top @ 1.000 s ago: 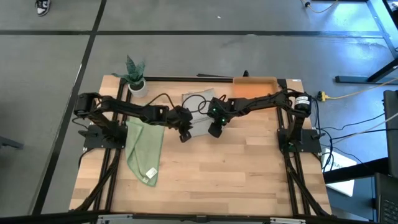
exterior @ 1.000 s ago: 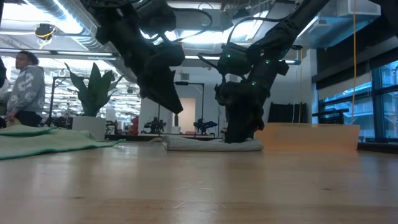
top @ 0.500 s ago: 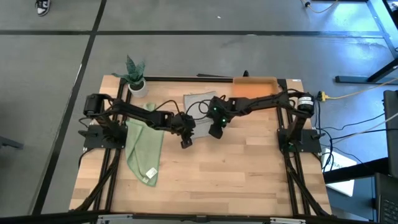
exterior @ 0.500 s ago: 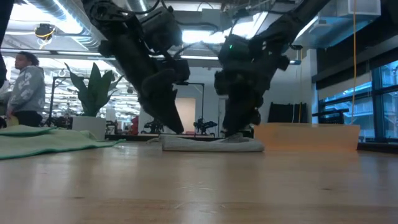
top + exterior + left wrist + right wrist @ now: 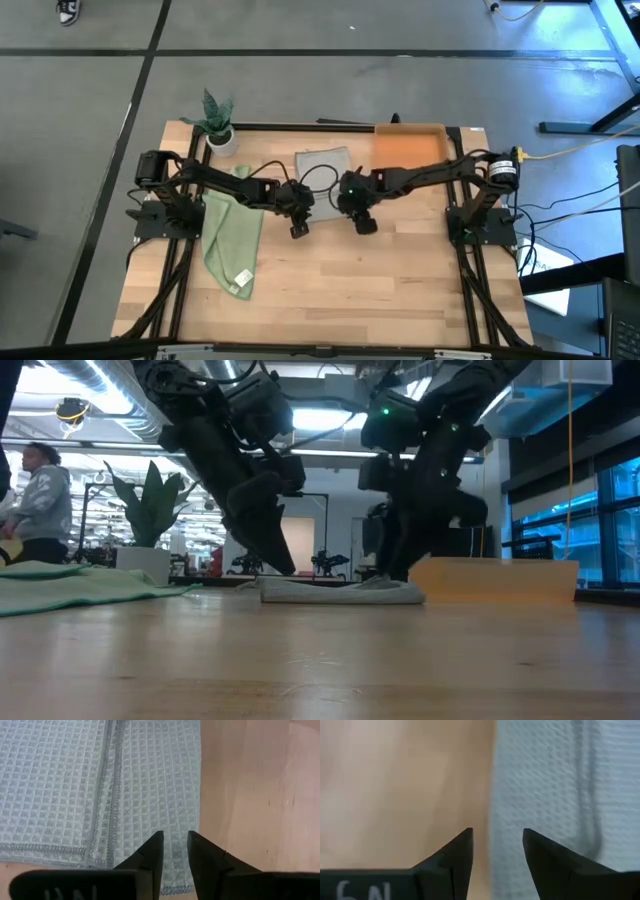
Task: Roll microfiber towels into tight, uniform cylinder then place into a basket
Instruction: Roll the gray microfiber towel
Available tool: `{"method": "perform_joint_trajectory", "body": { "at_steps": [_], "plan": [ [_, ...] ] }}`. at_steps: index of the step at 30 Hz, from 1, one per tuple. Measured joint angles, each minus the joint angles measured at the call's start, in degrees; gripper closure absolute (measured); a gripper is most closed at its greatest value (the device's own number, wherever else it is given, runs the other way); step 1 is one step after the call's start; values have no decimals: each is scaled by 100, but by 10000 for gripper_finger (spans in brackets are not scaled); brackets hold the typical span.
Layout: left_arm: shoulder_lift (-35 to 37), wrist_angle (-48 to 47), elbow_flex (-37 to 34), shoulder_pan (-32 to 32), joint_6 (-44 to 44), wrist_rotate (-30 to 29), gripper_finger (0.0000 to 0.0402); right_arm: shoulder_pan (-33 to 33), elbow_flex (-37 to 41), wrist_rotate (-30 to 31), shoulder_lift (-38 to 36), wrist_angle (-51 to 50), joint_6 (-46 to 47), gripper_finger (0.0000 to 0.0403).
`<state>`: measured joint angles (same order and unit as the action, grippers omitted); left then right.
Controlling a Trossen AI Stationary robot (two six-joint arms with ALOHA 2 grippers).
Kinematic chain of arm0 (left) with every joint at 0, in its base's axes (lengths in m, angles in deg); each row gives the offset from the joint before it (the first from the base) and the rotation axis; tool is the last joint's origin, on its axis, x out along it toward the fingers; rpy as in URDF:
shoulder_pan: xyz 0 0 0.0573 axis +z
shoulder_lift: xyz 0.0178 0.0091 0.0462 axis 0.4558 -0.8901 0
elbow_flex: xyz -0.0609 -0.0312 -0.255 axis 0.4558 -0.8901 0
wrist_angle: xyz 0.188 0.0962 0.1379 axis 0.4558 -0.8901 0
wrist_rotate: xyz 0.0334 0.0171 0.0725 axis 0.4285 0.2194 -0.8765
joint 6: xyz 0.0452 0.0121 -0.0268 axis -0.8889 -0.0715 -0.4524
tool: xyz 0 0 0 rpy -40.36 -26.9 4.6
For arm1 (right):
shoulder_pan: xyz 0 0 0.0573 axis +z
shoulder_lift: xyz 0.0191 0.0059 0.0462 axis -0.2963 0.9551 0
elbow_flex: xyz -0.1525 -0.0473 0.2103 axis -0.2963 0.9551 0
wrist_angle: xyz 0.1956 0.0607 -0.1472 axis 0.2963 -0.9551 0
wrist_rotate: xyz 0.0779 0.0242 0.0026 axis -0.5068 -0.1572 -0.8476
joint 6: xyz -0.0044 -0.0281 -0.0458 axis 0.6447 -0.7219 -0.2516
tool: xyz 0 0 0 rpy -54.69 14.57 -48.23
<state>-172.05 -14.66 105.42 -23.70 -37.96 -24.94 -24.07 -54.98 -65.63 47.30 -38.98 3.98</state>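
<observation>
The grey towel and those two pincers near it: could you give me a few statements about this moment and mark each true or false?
1. The grey towel lies flat on the table, not rolled. True.
2. The green towel sits in the orange basket. False: it lies spread on the table's left side, and nothing shows in the basket.
3. The left pincer has its fingers apart over the grey towel's edge. True.
4. The right pincer is clamped on the green towel. False: it is open, over the grey towel's border with bare wood.
5. A potted plant stands at the table's far left corner. True.
</observation>
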Motion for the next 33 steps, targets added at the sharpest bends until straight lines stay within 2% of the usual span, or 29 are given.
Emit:
{"method": "perform_joint_trajectory", "body": {
  "at_steps": [3, 12, 19, 25, 27, 33],
  "plan": [
    [0, 9, 0, -1, 2, 0, 324, 3, 146, 275, 0, -2, -31, 230],
    [2, 26, 0, -1, 2, 0, 324, 3, 559, 279, 2, 361, -26, 230],
    [4, 26, 0, -30, -27, 130, 324, 3, 616, 298, 2, 468, 468, 234],
    [4, 26, 0, -357, -994, 126, 324, 3, 615, 300, 80, 530, 634, 266],
    [-20, 36, 0, -468, -1199, 10, 324, 3, 614, 301, 118, 577, 635, 280],
    [-28, -2, -2, -630, -1185, -936, 324, 0, 614, 303, 116, 579, 654, 309]
  ]
}}
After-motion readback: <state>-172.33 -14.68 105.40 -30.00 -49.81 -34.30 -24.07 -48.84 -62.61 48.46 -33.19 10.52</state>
